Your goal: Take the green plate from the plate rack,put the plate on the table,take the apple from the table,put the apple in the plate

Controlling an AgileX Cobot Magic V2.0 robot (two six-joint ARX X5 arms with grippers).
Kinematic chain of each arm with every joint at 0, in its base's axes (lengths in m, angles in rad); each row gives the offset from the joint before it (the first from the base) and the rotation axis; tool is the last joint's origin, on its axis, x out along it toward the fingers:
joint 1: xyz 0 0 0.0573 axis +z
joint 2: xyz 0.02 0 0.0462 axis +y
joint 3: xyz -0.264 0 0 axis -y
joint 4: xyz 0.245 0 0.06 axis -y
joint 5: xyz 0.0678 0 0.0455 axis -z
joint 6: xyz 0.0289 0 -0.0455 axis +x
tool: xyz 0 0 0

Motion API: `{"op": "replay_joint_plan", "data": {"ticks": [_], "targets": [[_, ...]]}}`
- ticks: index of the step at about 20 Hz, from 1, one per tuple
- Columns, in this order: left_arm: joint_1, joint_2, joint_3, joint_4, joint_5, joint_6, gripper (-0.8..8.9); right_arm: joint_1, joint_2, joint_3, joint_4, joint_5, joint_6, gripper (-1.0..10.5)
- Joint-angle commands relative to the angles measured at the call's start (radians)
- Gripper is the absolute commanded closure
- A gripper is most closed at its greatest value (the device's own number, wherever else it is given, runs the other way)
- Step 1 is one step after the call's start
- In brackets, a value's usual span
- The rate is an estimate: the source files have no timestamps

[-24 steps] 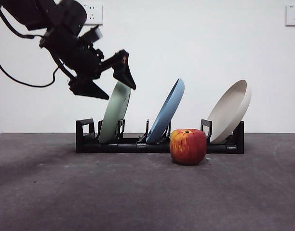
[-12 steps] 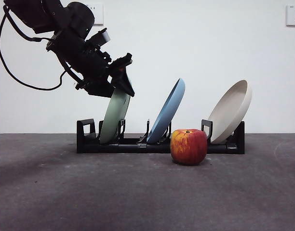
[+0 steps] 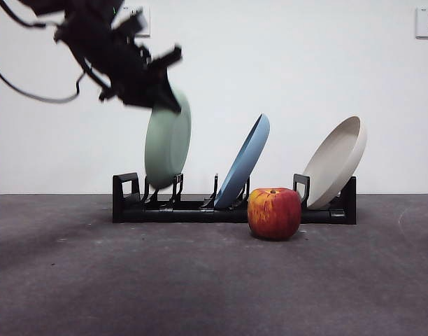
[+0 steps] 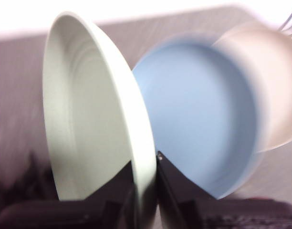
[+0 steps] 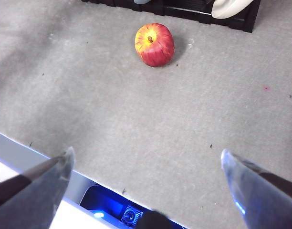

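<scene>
The left end effector (image 3: 158, 87) pinches the green plate (image 3: 168, 140) by its upper rim, so it hangs on edge at the plate rack (image 3: 130, 199), its lower edge still level with the posts. The apple (image 3: 274, 213) waits on the desk (image 3: 200, 280) before the rack. The right end effector (image 5: 146, 176) gapes wide, empty.

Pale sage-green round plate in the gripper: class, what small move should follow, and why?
Probably keep lifting a little, then carry it away from the rack. The left gripper is shut on the pale sage-green round plate at its rim, and the plate's lower edge still hangs level with the long black plate rack's posts, close beside the tilted blue plate.
</scene>
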Motion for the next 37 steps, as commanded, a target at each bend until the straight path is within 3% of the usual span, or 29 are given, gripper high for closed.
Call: {"op": "replay_joint_plan", "data": {"ticks": [1,6,9,11,15,18,21,24,30,33,37], "targets": [[-0.011,-0.056,0.000,0.019,0.029,0.004,8.22,0.003,-0.001,0.001,0.008,-0.002,0.002,2.9],[-0.014,-0.206,0.000,-0.090,0.029,0.015,8.22,0.003,-0.001,0.001,0.008,-0.002,0.002,2.9],[-0.057,-0.335,0.000,-0.259,-0.001,0.100,8.22,0.003,-0.001,0.001,0.008,-0.002,0.002,2.9],[-0.114,-0.411,0.000,-0.398,-0.112,0.190,8.22,0.003,-0.001,0.001,0.008,-0.002,0.002,2.9],[-0.337,-0.479,0.000,-0.632,-0.507,0.303,8.21,0.003,-0.001,0.001,0.008,-0.003,0.002,2.9],[-0.484,-0.466,-0.007,-0.731,-0.620,0.301,8.19,0.003,-0.001,0.001,0.008,-0.003,0.002,2.9],[-0.652,-0.428,-0.078,-0.729,-0.809,0.298,8.19,0.003,-0.001,0.001,0.008,-0.003,0.002,2.9],[-0.723,-0.393,-0.219,-0.653,-0.819,0.295,8.19,0.003,-0.001,0.001,0.008,-0.003,0.003,2.9],[-0.821,-0.275,-0.457,-0.413,-0.944,0.328,8.19,0.003,-0.001,0.001,0.007,-0.004,0.003,2.9],[-0.837,-0.193,-0.504,-0.287,-0.986,0.358,8.19,0.003,-0.001,0.001,0.007,-0.053,0.003,2.9],[-0.842,-0.078,-0.512,-0.241,-0.986,0.356,8.20,0.003,-0.001,0.001,0.007,-0.074,0.002,2.9]]}}
